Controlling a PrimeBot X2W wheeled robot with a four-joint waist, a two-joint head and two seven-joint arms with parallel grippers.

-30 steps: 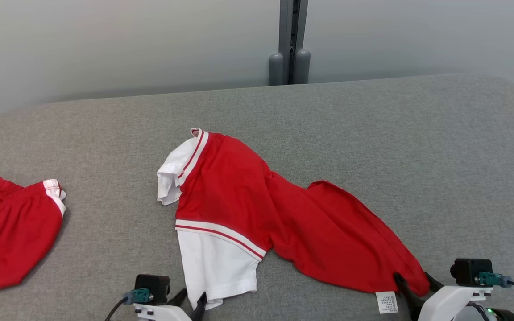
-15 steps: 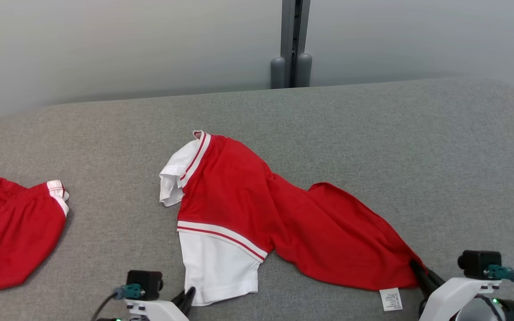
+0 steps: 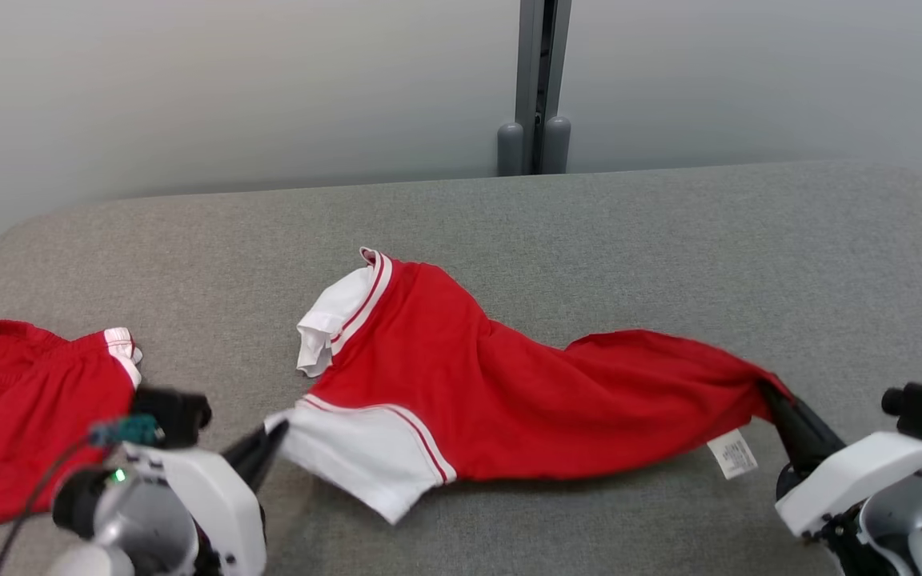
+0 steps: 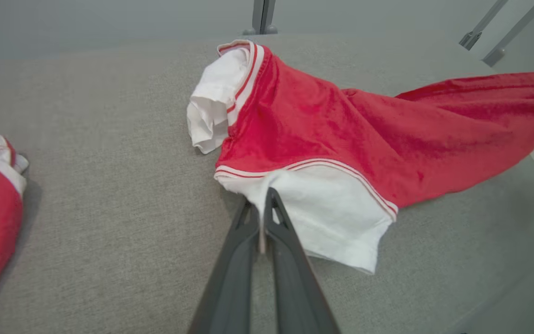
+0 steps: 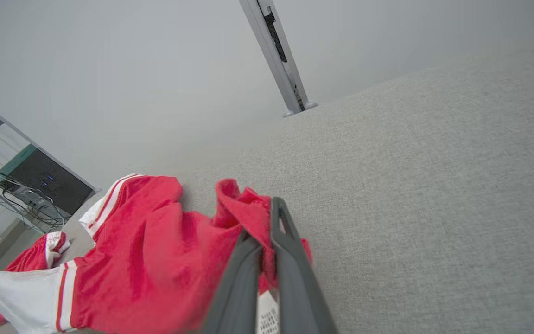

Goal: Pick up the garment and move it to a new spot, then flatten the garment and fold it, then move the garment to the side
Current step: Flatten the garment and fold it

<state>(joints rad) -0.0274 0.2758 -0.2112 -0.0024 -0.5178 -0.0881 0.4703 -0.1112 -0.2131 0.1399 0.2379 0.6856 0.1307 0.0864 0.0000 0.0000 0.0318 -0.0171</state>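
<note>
The garment point(image 3: 509, 392) is a red shirt with white sleeves and red-striped trim, stretched across the grey padded table point(image 3: 669, 240) between my two grippers. At the lower left, my left gripper point(image 3: 273, 436) is shut on the white sleeve's edge; the left wrist view shows its fingers point(image 4: 267, 218) pinching the garment point(image 4: 332, 134) at the white cloth. To the right, my right gripper point(image 3: 769, 396) is shut on the red hem corner, lifted off the table, with a white care label point(image 3: 733, 454) hanging beside it. The right wrist view has the red garment point(image 5: 155, 260) bunched around the closed fingers point(image 5: 276, 232).
A second red garment point(image 3: 21, 400) with white trim lies at the table's left edge. A grey post point(image 3: 537, 88) stands behind the table against a pale wall. Bare grey table surface stretches behind and to the right of the shirt.
Both grippers shut on the shirt and lifted its near edge. The left one pulled the white sleeve leftward, the right one pulled the red hem rightward, stretching the cloth. The head camera also shifted.
</note>
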